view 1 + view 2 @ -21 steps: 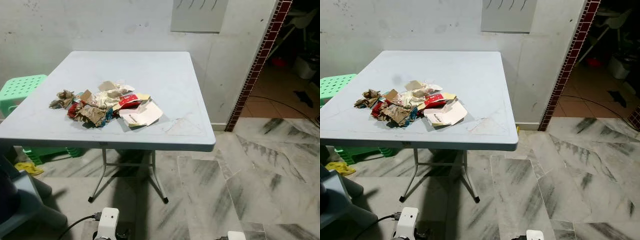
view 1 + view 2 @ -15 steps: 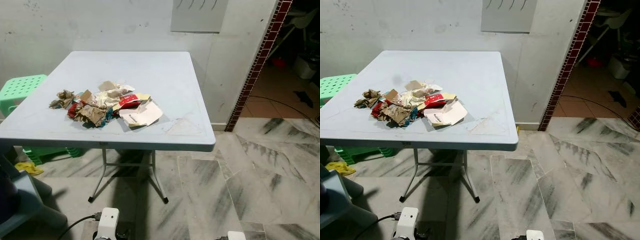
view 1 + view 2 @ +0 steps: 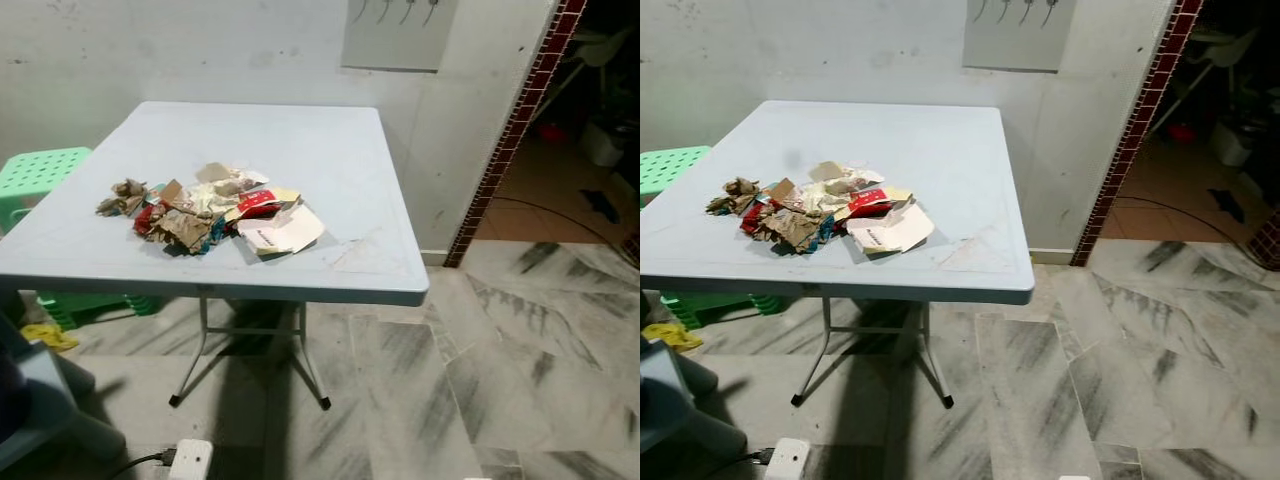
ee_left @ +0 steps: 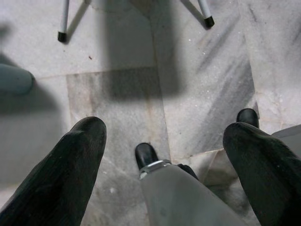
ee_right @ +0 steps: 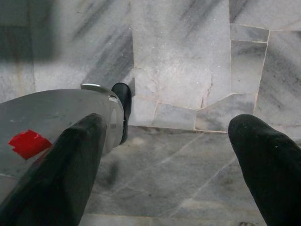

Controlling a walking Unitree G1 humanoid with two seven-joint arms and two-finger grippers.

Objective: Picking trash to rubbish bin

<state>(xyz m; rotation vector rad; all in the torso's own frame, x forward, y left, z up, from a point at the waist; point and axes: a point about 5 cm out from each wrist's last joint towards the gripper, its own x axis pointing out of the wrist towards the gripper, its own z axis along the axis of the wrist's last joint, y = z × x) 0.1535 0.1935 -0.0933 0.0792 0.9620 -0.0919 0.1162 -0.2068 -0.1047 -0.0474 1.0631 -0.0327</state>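
A pale blue folding table point(image 3: 330, 150) stands against a white wall, and it serves as the landmark here. On its top, toward the robot's left half and nearer the front edge than the wall, lies the trash point(image 3: 205, 208): a heap of crumpled brown paper, a red wrapper and a folded white card point(image 3: 282, 230) at the heap's right end. A green plastic stool point(image 3: 40, 175) stands just beyond the table's left edge. Below the table's front edge, over the marble floor point(image 3: 480, 360), both arms hang low. The left pincer point(image 4: 164, 169) is spread wide, holding nothing, its fingers point(image 4: 66, 174) pointing at the floor near the table's legs. The right pincer point(image 5: 169, 174) is likewise wide apart and empty above the tiles.
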